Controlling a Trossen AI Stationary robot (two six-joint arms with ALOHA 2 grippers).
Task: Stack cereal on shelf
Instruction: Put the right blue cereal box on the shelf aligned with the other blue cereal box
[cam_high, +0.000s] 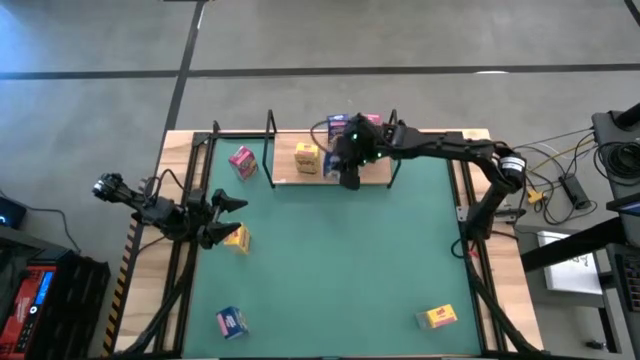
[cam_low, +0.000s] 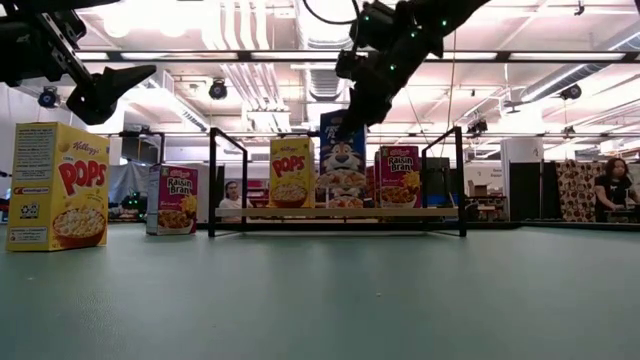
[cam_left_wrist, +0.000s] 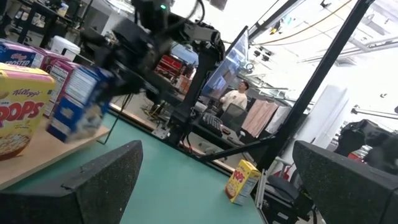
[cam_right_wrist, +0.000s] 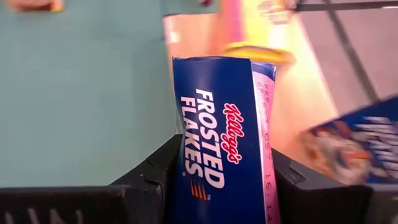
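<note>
The right gripper (cam_right_wrist: 227, 186) clenches a glossy blue cardboard box (cam_right_wrist: 224, 137) lettered "Frosted Flakes", held above the pale wooden shelf (cam_low: 340, 212) beside a yellow "Pops" box (cam_low: 291, 172). The left gripper (cam_high: 225, 218) hangs released over the green mat (cam_high: 340, 260).

We look straight down on the green mat (cam_high: 330, 260) from high overhead and level across it from table height toward the shelf (cam_low: 340, 212) — seen in both — while each wrist camera peers close past its own fingers.
</note>
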